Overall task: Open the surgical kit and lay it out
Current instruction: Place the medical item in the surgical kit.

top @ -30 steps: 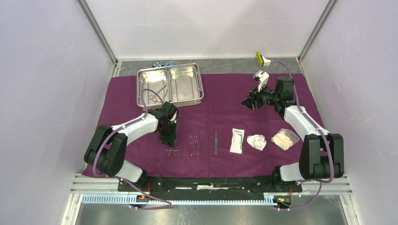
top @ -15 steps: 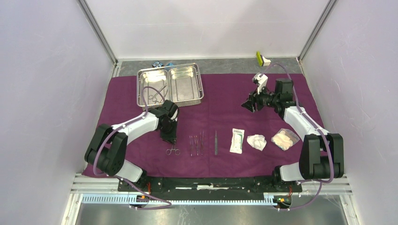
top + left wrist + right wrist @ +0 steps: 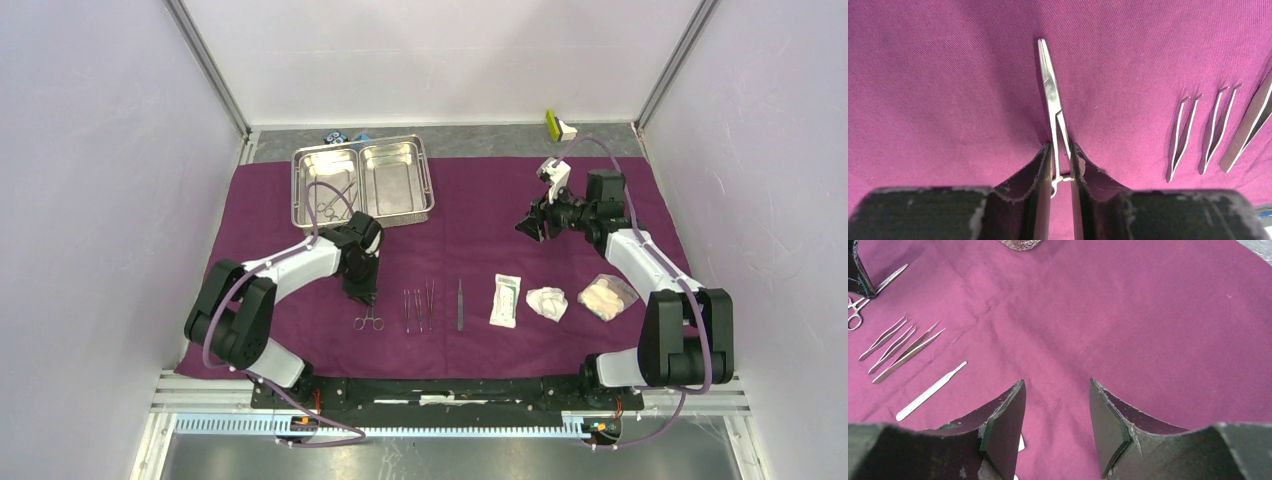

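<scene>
Top view: the forceps [image 3: 367, 322] lie on the purple cloth [image 3: 470, 240], on the near side of the steel tray [image 3: 428, 180]. The left tool [image 3: 361, 293] sits right over them, so the left arm is much nearer than the right. Their long line runs from the tray toward the arm bases — rings at the near end, tips toward the tray. The right tool [image 3: 530, 222] hangs well off to the right of the tray.

Left wrist view: the left tool [image 3: 1060, 150] is squeezed in on the forceps [image 3: 1050, 85], one finger on each side of the thin shanks. The tips point straight away from it. I think the next move is to let go and lift straight up.

Right wrist view: the right tool [image 3: 1057, 390] is spread wide — it holds nothing.
</scene>
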Robot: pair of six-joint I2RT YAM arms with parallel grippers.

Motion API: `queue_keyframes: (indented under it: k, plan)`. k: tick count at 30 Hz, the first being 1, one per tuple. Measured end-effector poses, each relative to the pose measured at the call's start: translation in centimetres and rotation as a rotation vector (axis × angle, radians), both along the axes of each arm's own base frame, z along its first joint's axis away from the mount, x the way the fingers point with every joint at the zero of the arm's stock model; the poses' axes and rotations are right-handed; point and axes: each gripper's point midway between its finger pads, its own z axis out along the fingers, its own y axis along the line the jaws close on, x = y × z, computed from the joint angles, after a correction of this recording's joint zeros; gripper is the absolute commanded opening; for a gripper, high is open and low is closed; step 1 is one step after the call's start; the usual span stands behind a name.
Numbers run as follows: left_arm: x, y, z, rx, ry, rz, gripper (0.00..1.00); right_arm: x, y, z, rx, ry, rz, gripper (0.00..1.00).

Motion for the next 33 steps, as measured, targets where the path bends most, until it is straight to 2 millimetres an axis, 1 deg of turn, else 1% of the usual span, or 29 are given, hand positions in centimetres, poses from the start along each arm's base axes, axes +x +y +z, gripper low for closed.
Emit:
queue_keyframes:
  k: [4,6,13,19,23,29,32,33]
  plan:
    - [0.2,-0.1,0.0,0.002,0.001,0.000,0.26,-0.1,0.0,0.0,-0.002,0.002,0.001,0.56]
    - [0.2,-0.1,0.0,0.002,0.000,-0.001,0.28,-0.1,0.0,0.0,-0.002,0.002,0.001,0.56]
    - [0.4,-0.2,0.2,-0.003,-0.006,-0.002,0.44,-0.2,-0.1,0.2,-0.009,-0.009,0.005,0.56]
    - [0.8,-0.3,1.2,-0.019,-0.046,-0.020,0.56,-0.5,-0.2,0.9,-0.020,-0.043,0.010,0.58]
    - [2.0,-0.8,2.9,-0.034,-0.097,-0.058,0.70,-0.8,-0.3,1.5,-0.032,-0.074,0.009,0.60]
    - [4.8,-1.5,7.3,-0.066,-0.258,-0.114,0.99,-2.3,-1.4,2.0,-0.110,-0.162,-0.001,0.71]
    - [6.0,-1.5,9.2,-0.074,-0.325,-0.128,1.00,-3.5,-1.8,1.4,-0.175,-0.188,0.023,0.86]
    - [6.3,-1.6,9.8,-0.078,-0.345,-0.132,1.00,-4.0,-2.1,1.0,-0.200,-0.190,0.032,0.89]
